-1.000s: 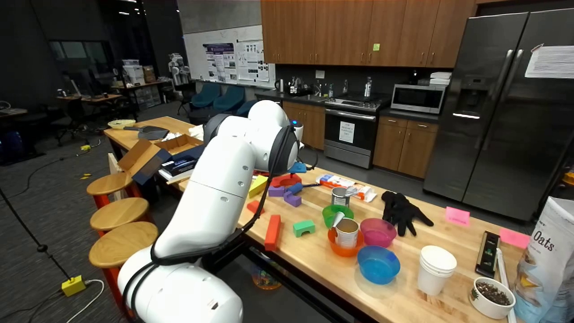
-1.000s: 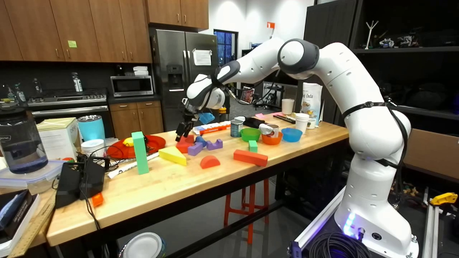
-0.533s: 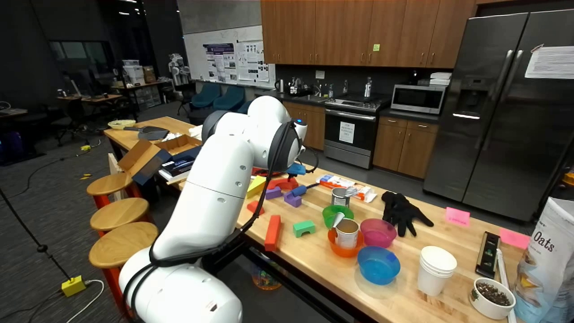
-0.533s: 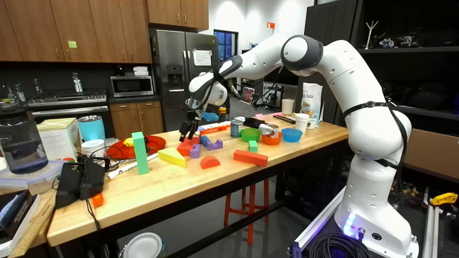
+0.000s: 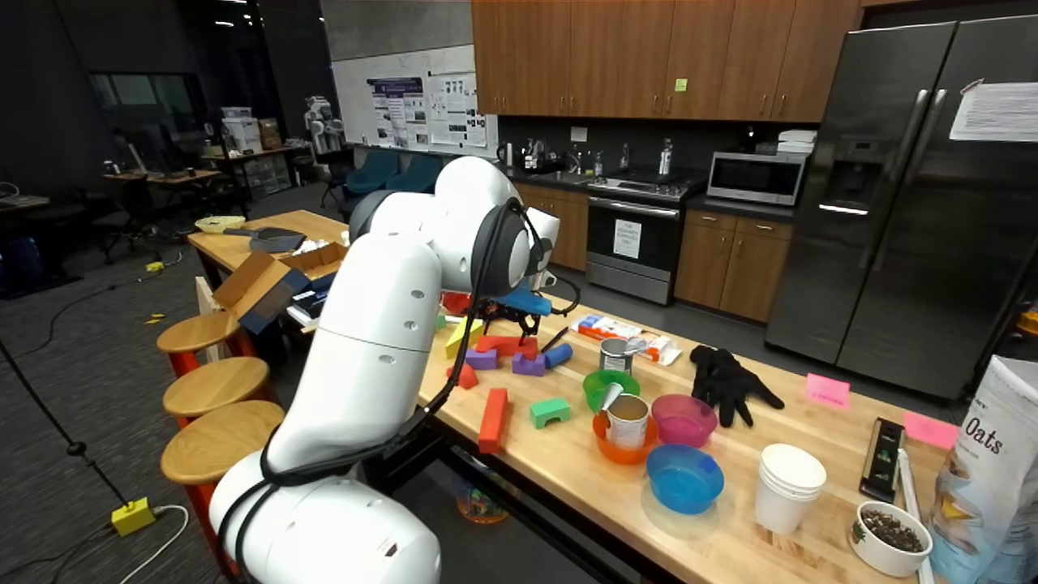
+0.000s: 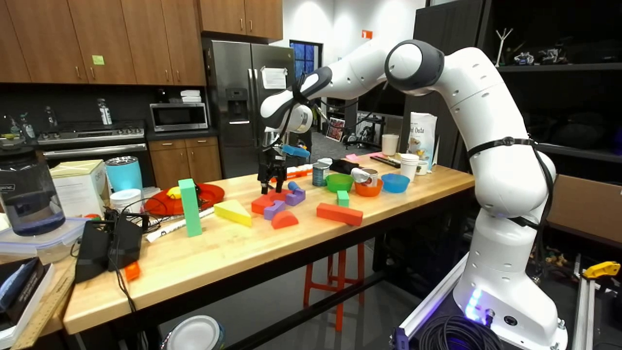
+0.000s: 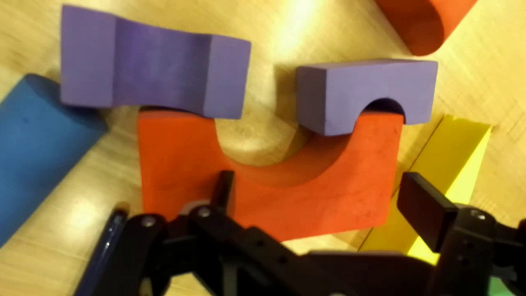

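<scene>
My gripper (image 7: 319,187) stands open and points down over a red arch block (image 7: 172,164), which lies on the wooden table. One finger (image 7: 224,185) shows above the red block; the opposite finger (image 7: 425,205) appears over a yellow wedge (image 7: 448,156). Nothing is held; whether a fingertip touches the red block I cannot tell. Against the ends of the arch sit two purple notched blocks, one purple block (image 7: 156,65) beside a blue cylinder (image 7: 37,152), the second purple block (image 7: 370,82) nearer a red rounded block (image 7: 427,24). In an exterior view the gripper (image 6: 271,189) hangs low among these blocks.
A dark pen (image 7: 104,246) lies beside the gripper. Farther along stand a green bowl (image 5: 600,391), an orange bowl (image 5: 623,456) holding a can, and a blue bowl (image 5: 685,480). A tall green block (image 6: 190,208) stands upright near a red plate (image 6: 214,194).
My gripper has turned to point more straight down and come nearer the blocks. The red arch and purple blocks have shifted toward the table's near edge; the blue cylinder has moved away from the arch.
</scene>
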### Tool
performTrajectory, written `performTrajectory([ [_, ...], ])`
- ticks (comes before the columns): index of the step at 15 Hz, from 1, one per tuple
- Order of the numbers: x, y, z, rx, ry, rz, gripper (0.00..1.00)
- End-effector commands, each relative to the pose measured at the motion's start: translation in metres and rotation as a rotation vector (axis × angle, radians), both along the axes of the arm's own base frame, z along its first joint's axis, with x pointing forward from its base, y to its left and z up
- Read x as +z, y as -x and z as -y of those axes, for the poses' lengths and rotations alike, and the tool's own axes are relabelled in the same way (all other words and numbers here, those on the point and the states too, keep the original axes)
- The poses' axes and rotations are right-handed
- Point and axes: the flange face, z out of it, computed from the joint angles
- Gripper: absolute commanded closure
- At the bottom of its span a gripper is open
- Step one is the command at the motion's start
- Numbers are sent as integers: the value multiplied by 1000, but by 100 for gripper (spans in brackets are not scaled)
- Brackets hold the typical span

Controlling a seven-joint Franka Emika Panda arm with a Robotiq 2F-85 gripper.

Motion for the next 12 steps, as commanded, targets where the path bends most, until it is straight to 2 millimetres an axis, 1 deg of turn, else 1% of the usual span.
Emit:
performTrajectory([
  [1, 3, 17, 13, -51, 97, -98, 0],
  [6, 12, 21, 37, -124, 255, -148, 0],
  [9, 21, 21, 52, -170, 336, -124, 0],
  [12, 30, 18, 60, -183, 377, -107, 0],
])
